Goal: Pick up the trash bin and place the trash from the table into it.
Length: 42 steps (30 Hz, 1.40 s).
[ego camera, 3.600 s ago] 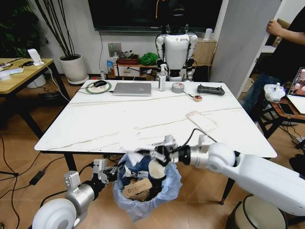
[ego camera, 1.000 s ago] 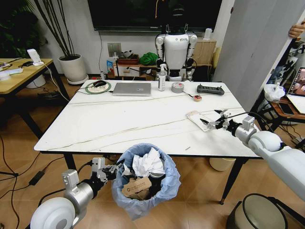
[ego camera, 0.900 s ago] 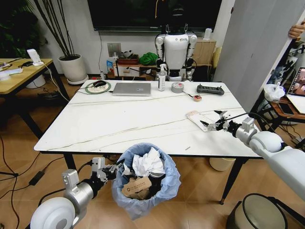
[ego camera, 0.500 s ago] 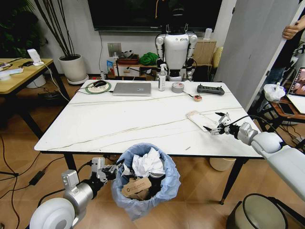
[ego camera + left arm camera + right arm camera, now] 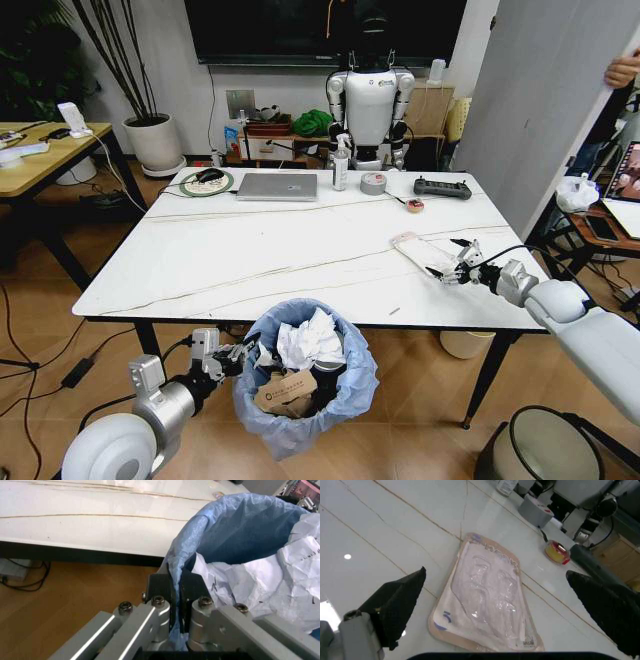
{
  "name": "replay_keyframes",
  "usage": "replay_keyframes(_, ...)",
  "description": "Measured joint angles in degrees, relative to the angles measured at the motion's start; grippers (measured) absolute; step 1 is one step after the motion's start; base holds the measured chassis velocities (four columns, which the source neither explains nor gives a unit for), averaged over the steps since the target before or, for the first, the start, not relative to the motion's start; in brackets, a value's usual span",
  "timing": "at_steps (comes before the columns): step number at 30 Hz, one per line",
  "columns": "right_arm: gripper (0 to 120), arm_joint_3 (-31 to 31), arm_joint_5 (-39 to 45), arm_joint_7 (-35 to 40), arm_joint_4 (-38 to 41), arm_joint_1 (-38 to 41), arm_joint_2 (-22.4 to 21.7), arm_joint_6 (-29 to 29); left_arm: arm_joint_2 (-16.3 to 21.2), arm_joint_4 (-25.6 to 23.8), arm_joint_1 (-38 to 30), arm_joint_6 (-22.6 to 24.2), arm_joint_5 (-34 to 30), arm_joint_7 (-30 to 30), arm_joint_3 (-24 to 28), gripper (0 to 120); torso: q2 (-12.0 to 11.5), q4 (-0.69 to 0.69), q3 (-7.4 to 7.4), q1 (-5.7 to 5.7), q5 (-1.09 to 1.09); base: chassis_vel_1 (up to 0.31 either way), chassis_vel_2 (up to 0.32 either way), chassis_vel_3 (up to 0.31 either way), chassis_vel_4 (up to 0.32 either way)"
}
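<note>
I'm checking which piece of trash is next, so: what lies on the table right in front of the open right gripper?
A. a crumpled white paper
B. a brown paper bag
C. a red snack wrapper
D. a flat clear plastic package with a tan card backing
D: in the right wrist view the flat clear plastic package lies on the table between the spread fingers of the right gripper.
</note>
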Motion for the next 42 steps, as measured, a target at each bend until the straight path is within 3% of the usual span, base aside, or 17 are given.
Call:
replay_keyframes(13, 100, 1.15, -9.29, -1.32, -6.19, 1.47, 2.98, 3.45, -0.03, 0.04, 0.2, 0.0, -0.06, 0.0, -0.01, 0, 0.0, 0.01, 0.0, 0.0, 0.02, 0.0, 0.0, 0.0, 0.0)
replay_keyframes(38, 100, 0.22, -9.0, -0.05, -11.34, 4.49, 5.99, 4.73, -0.01, 0.51, -0.15, -0.04, -0.29, 0.03, 0.16, 0, 0.0, 0.01, 0.0, 0.0, 0.02, 0.0, 0.0, 0.0, 0.0)
replay_keyframes(42, 93, 0.03, -8.87, -0.13, -11.88, 4.8, 6.3, 4.78, 0.05, 0.58, -0.22, -0.03, -0.39, 0.03, 0.16, 0, 0.0, 0.01, 0.0, 0.0, 0.02, 0.0, 0.0, 0.0, 0.0)
